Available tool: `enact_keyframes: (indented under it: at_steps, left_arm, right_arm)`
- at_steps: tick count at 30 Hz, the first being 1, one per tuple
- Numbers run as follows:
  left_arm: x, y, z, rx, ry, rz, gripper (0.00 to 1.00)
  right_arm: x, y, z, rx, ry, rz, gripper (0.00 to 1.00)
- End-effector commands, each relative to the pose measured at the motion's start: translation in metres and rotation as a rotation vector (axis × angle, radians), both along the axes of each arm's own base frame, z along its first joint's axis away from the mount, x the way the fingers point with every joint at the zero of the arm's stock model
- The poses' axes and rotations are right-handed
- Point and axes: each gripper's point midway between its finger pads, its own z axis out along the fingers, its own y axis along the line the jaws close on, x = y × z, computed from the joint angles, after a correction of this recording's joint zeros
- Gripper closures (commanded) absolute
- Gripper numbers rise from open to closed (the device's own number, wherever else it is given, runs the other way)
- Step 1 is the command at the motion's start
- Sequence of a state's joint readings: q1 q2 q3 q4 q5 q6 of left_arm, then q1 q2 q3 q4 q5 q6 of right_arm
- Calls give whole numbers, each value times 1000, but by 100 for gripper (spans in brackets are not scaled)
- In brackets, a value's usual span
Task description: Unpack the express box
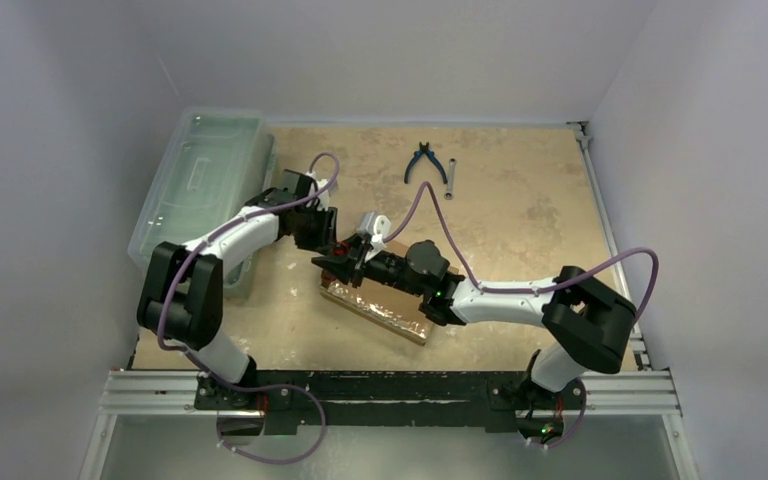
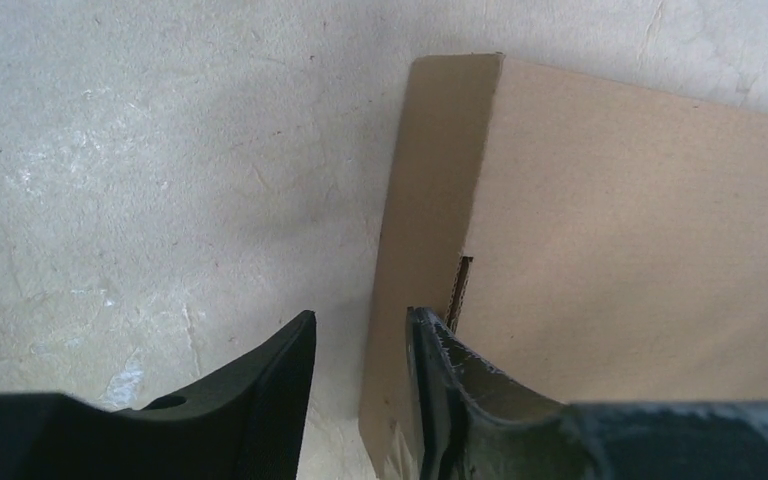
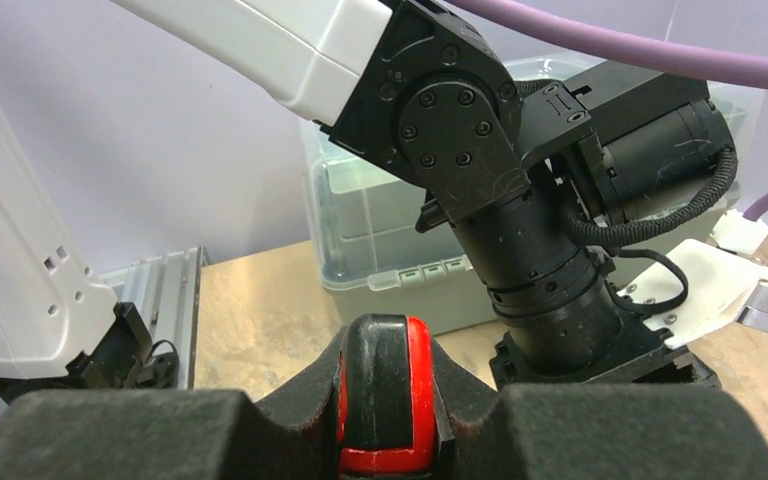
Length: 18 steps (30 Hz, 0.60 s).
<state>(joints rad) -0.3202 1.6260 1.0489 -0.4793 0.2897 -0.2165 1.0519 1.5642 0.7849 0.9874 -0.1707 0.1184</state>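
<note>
**Box.** You will find the cardboard box lying flat near the middle of the worktop, a little toward the near edge and turned at an angle to the worktop edges. Its lid is down. A shiny strip runs along its near long side. Both arms reach in over its far left end.

**Left arm.** In the left wrist view, the left gripper points down at one edge of the box. Its fingers stand partly apart, one over the bare worktop and the other over the box top, beside a short slot in the cardboard. The side wall of the box shows in the gap between them. A strip of worktop also shows between the outer finger and that wall, so you can treat these fingers as open and not clamped on the cardboard.

**Right arm.** The right gripper is closed on a red and black tool, which stands upright between the padded fingers. You cannot tell from these views what kind of tool it is. The left arm's wrist fills most of the view just beyond it.

**Other items.**
- A clear plastic bin sits at the far left corner of the worktop.
- Blue-handled pliers lie near the far edge.
- A small grey metal tool lies just beside the pliers.
</note>
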Motion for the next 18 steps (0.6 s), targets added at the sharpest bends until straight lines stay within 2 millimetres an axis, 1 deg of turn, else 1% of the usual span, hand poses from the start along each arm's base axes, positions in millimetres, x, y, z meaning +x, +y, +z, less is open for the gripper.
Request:
enact_keyframes:
  at_steps: [1, 3, 5, 7, 10, 11, 14, 18]
  left_arm:
    - [11, -5, 28, -54, -110, -14, 58]
    - [18, -2, 39, -54, -145, 5, 53]
    - [21, -8, 48, -119, -158, 9, 48]
    - [16, -23, 51, -218, -134, -33, 44]
    - [5, -38, 45, -303, -72, -101, 41]
    - [2, -40, 40, -313, -52, -105, 42]
    - [0, -38, 25, -293, 4, -90, 56]
    - [-4, -40, 13, -299, 52, -93, 60]
  right_arm:
    - [-3, 2, 41, 91, -65, 11, 100]
    - [-3, 2, 39, 84, -61, 7, 100]
    - [-2, 1, 35, 74, -57, 2, 100]
    - [-1, 1, 33, 67, -55, -2, 100]
    - [0, 1, 30, 55, -56, -7, 100]
    - [0, 1, 29, 51, -56, -7, 100]
    - [1, 2, 28, 50, -53, -9, 100]
    - [2, 5, 24, 45, -50, -7, 100]
